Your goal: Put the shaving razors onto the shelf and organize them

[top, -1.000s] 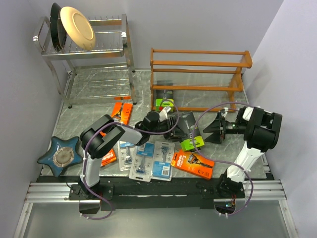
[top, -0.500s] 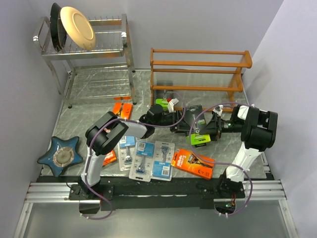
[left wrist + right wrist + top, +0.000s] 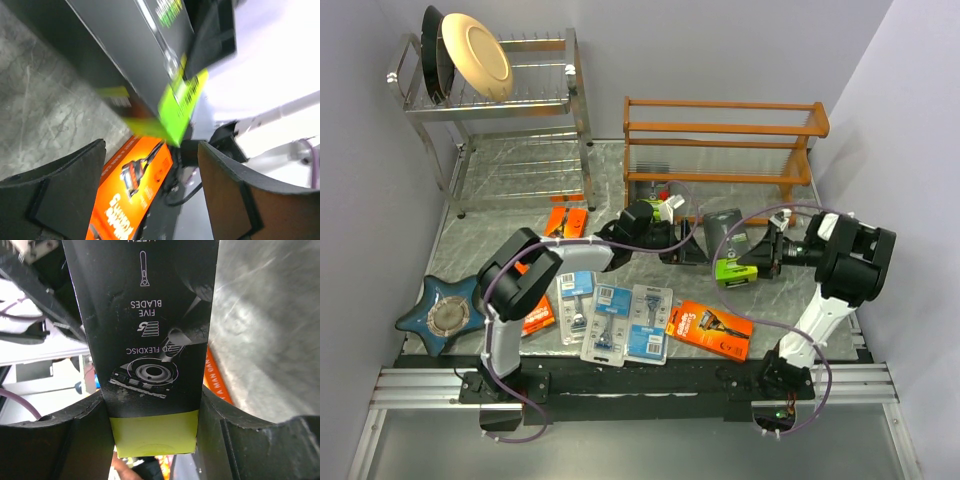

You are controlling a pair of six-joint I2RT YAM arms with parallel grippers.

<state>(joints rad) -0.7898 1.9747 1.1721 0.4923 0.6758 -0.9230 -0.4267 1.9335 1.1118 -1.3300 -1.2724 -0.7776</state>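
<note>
My right gripper [image 3: 756, 256] is shut on a lime-green-and-black razor box [image 3: 731, 245] and holds it off the table in front of the wooden shelf [image 3: 720, 128]. In the right wrist view the box [image 3: 150, 330] fills the gap between the fingers [image 3: 65, 440]. My left gripper [image 3: 690, 247] is open and empty just left of the box. In the left wrist view the box [image 3: 150, 55] hangs above the open gripper [image 3: 150, 150]. An orange pack [image 3: 710, 326] lies below. Blue blister cards [image 3: 620, 322] and more orange packs [image 3: 565, 220] lie on the table.
A chrome dish rack [image 3: 495, 100] with plates stands at the back left. A blue star-shaped dish [image 3: 442, 310] sits at the left front. The left arm stretches across the table's middle. The shelf's lowest tier holds another green-and-black razor box at its left end.
The green-and-black box passed from my left gripper to my right. The right gripper shut on it and drew it right and toward the shelf. The left gripper opened and let go.
</note>
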